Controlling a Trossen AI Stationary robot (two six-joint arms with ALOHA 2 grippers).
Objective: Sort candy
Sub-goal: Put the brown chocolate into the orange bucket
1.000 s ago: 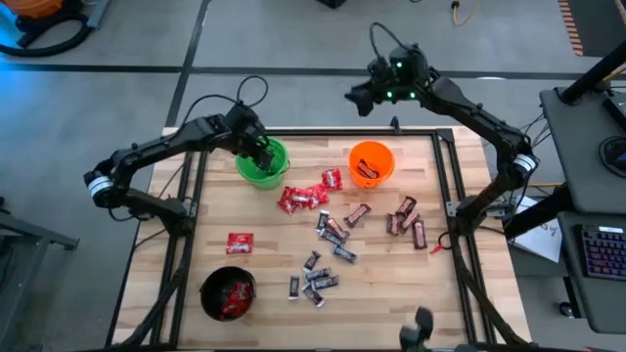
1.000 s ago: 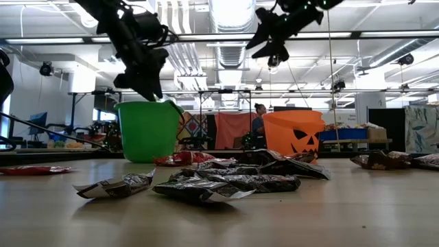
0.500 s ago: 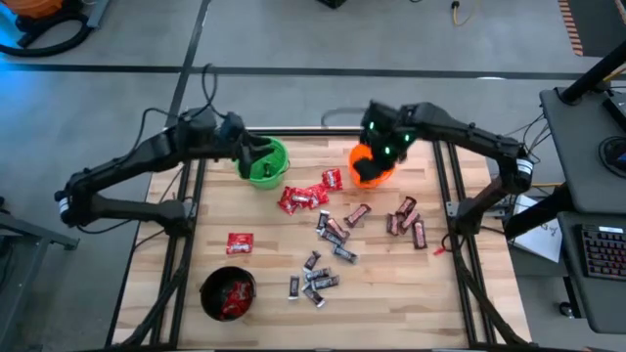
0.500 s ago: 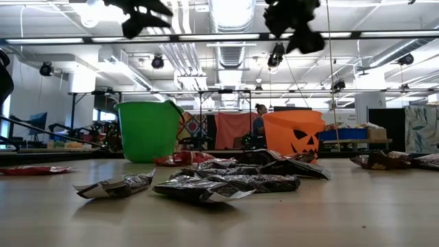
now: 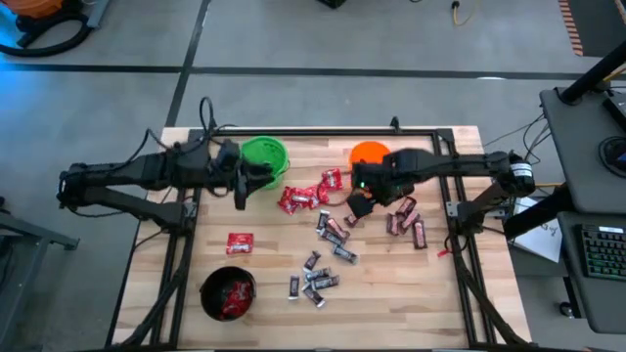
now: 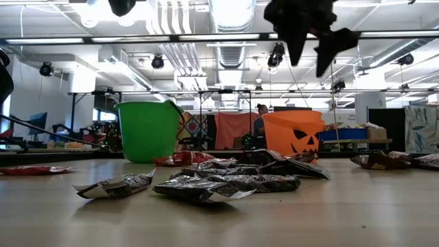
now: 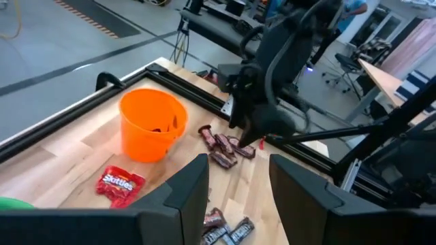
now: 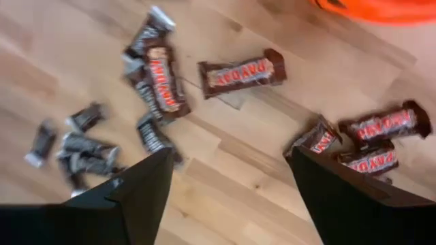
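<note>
Right tool (image 5: 358, 202) spread empty above brown bars (image 5: 406, 217) | left tool (image 5: 242, 182) parted, empty, beside green bucket (image 5: 264, 158)

The right tool (image 5: 358, 202) hides part of the orange bucket (image 5: 370, 153) behind it in the high view. In its wrist view, that bucket is cut off at the edge. The small black-silver bars (image 8: 75, 146) beyond its fingers (image 8: 139, 194) are blurred, wrappers unreadable. In the low view, the left tool (image 6: 122, 6) is mostly cut off.
</note>
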